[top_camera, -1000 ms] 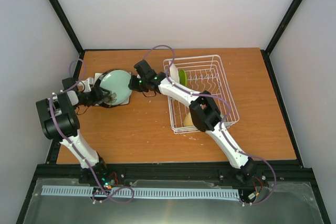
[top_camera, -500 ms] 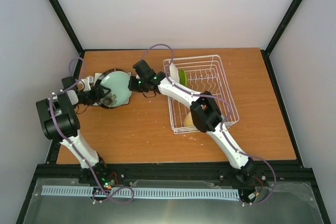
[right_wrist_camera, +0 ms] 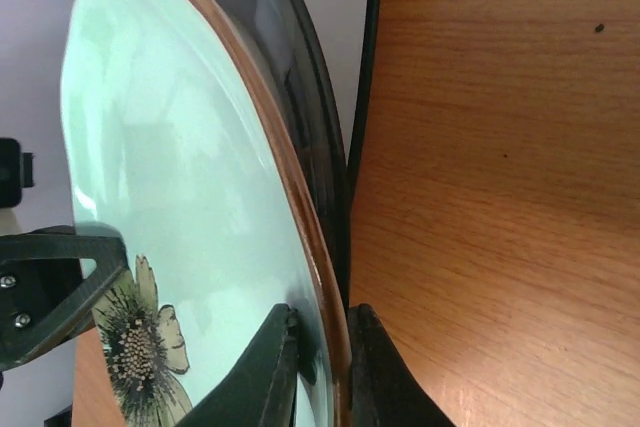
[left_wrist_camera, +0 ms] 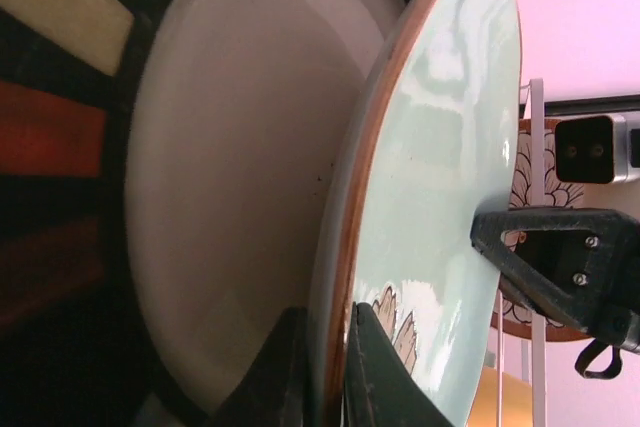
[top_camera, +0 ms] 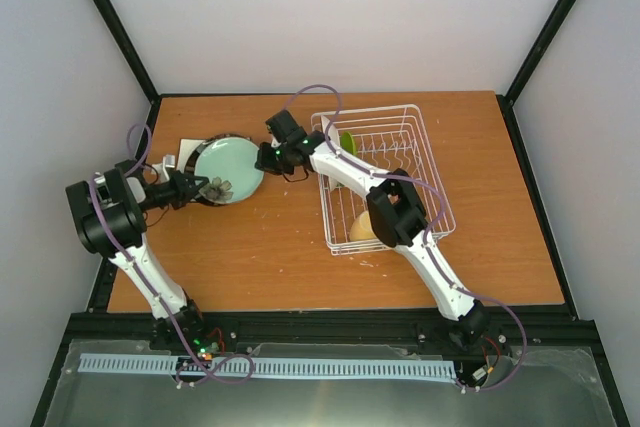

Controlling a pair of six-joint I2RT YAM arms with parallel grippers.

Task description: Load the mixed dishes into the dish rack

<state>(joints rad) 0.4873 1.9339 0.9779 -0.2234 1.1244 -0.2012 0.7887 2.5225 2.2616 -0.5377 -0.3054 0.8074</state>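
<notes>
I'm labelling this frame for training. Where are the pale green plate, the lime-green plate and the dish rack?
pale green plate [top_camera: 232, 162]: top view, on its glazed face.
lime-green plate [top_camera: 346, 145]: top view, on its edge standing in the rack's far left corner.
dish rack [top_camera: 395, 154]: top view, on the bare wire floor near the far end.

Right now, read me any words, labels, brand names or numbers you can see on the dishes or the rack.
None: no words, numbers or brand marks can be read in any view.
The pale green plate carries only a flower drawing, no lettering.
The rack shows no label.
</notes>
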